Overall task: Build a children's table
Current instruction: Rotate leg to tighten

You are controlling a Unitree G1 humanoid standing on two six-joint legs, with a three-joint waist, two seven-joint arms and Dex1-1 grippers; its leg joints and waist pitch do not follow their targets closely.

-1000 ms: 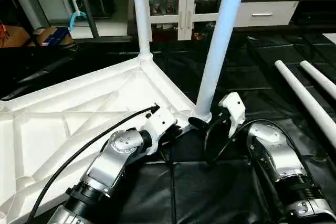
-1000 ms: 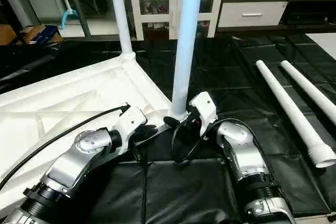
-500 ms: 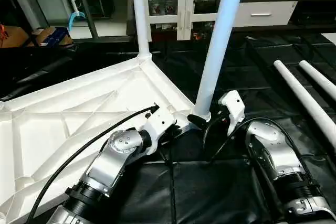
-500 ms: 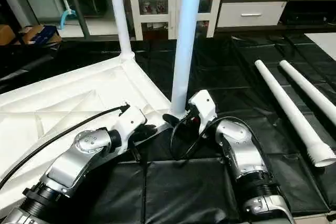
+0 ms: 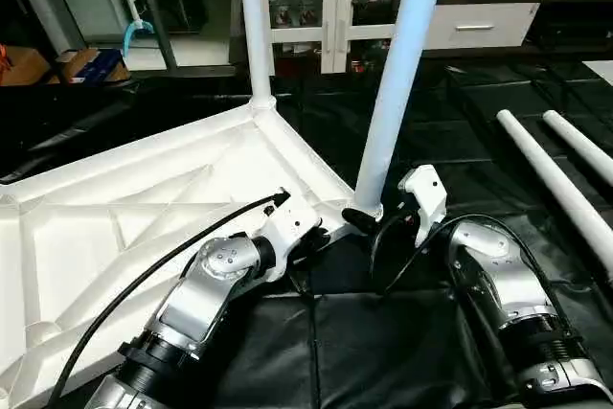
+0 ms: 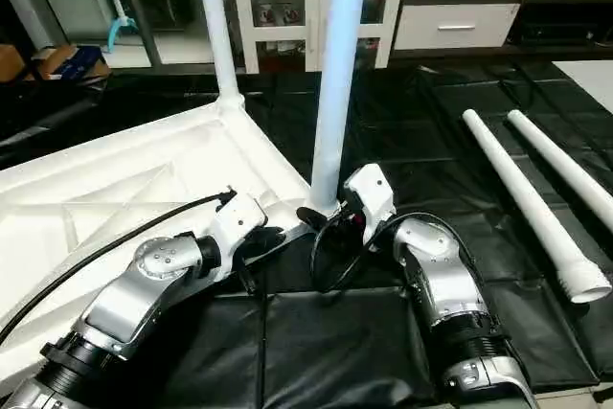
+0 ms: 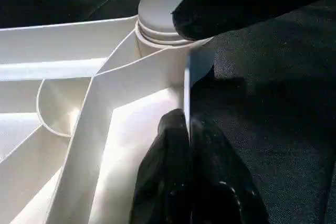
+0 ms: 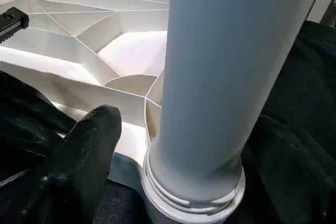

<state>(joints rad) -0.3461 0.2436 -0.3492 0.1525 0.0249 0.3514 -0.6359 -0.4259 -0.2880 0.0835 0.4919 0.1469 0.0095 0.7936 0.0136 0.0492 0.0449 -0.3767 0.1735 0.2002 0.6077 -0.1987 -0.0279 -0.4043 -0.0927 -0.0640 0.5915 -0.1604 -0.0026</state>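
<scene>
Nearest the camera, the robot's two silver forearms reached over a black mat (image 5: 383, 352) toward the corner of an upturned white table top (image 5: 115, 227), which lay ribs-up on the mat and ran off toward the robot's left. The left gripper (image 7: 189, 145) had its two black fingers pressed together, pinching the thin outer wall of the top at that near corner, one finger inside the rim and one outside. Just beyond it, the right gripper (image 8: 173, 145) stood spread wide around the base of an upright white leg (image 6: 335, 74) seated in the corner socket; one black finger (image 8: 84, 156) sat beside the leg's ribbed collar on the table side, the other on the far side of the leg, and whether either finger actually touched the leg could not be told. A black cable (image 5: 172, 256) looped along the left forearm, another curled beside the right wrist.

Farther back, a second leg (image 5: 255, 26) stood upright in the next corner socket of the top. Well apart to the robot's right, two more legs (image 6: 536, 198) lay loose and side by side on the mat, threaded ends toward the robot.

Behind the work stood a white glass-door cabinet (image 5: 330, 7) and, to its right, a white drawer unit (image 5: 479, 24). A cardboard box (image 5: 91, 64) sat on the floor at far left.
</scene>
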